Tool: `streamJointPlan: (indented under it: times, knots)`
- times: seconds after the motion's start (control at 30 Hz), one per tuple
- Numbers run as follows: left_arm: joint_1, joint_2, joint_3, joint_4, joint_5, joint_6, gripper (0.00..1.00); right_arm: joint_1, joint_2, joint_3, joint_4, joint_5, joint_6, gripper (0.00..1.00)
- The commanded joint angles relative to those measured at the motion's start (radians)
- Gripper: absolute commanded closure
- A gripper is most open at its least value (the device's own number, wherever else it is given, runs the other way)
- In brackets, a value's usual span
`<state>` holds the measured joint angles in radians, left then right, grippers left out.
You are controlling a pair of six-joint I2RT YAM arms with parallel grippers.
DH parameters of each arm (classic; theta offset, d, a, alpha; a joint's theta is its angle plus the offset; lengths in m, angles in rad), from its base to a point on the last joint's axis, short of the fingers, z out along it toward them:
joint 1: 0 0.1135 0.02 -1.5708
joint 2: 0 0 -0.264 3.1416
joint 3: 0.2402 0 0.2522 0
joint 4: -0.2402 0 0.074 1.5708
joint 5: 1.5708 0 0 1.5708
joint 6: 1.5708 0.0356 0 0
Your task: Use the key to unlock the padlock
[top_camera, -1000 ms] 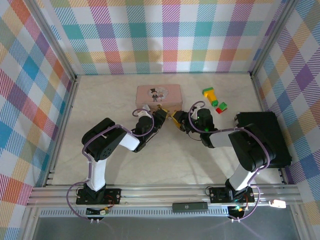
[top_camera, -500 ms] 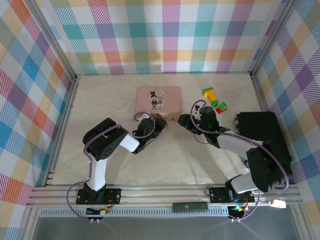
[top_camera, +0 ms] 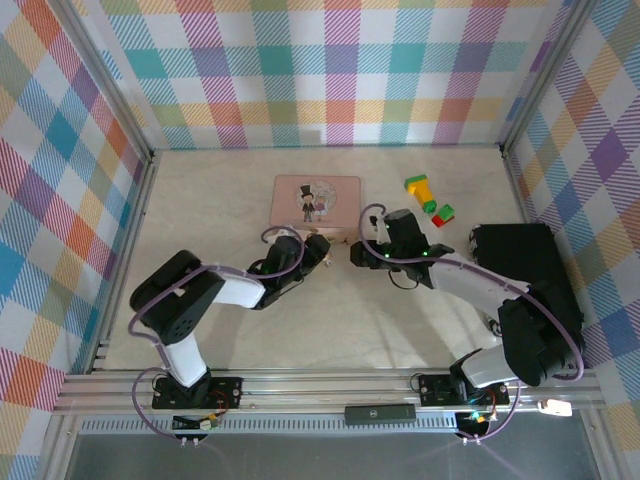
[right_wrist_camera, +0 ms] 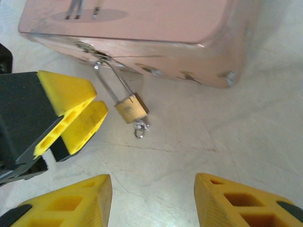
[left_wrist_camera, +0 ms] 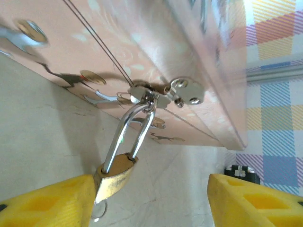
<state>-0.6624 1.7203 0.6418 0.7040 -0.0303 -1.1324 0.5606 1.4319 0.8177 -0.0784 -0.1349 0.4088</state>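
the left end effector (left_wrist_camera: pixel 151 191) has its two yellow fingers (left_wrist_camera: pixel 251 201) spread wide, with nothing gripped between them. the brass padlock (left_wrist_camera: pixel 113 172) sits right against the inner face of one finger; whether they touch i cannot tell.

the right end effector (right_wrist_camera: pixel 151 189) is also spread and empty. it waits farther back, with a stretch of bare counter (right_wrist_camera: pixel 203 142) between it and the padlock. from this end effector the padlock lies straight ahead and a little to the left in its own camera view.

the padlock's silver shackle (right_wrist_camera: pixel 111 82) is hooked through the latch (left_wrist_camera: pixel 182 91) on the near side wall of the pink tin (right_wrist_camera: pixel 142 23). the tin sits in the far half of the counter, about midway between the left and right edges. from the latch the padlock slants down and away from the tin, toward the counter's near edge, so its long axis runs from latch to brass body.

what looks like the key (right_wrist_camera: pixel 140 128), a small grey metal piece, pokes out of the bottom of the body, facing the right end effector.

the left end effector is the nearer one and seems placed to steady the body. the right one faces the key end and would likely approach along that slant.
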Motion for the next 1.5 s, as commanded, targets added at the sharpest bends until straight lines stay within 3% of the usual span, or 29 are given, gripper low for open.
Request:
streamJointPlan:
  times: [0.0, 0.2, 0.47, 0.67, 0.8, 1.03, 1.2, 1.47]
  knots:
    - [0.064, -0.101, -0.039, -0.160, 0.023, 0.010, 0.34, 0.061, 0.065, 0.094, -0.092, 0.058, -0.130, 0.51]
    - [0.175, -0.237, -0.052, -0.325, 0.055, 0.076, 0.30, 0.163, 0.221, 0.262, -0.196, 0.170, -0.185, 0.52]
    - [0.205, -0.182, -0.030, -0.246, 0.182, 0.175, 0.33, 0.163, 0.366, 0.369, -0.195, 0.243, -0.130, 0.51]
    - [0.125, -0.139, 0.025, -0.293, 0.150, 0.289, 0.32, 0.055, 0.428, 0.429, -0.129, 0.105, -0.111, 0.50]
    - [0.080, -0.082, 0.056, -0.270, 0.138, 0.293, 0.31, -0.005, 0.453, 0.464, -0.088, 0.010, -0.113, 0.50]
    - [0.025, 0.054, 0.164, -0.277, 0.086, 0.298, 0.32, -0.055, 0.369, 0.390, -0.040, -0.123, -0.081, 0.50]
    - [0.017, 0.130, 0.269, -0.339, 0.043, 0.368, 0.34, -0.078, 0.226, 0.258, -0.005, -0.129, -0.042, 0.49]
    - [0.016, 0.222, 0.372, -0.415, 0.074, 0.450, 0.46, -0.102, 0.022, 0.104, -0.012, -0.089, -0.033, 0.49]
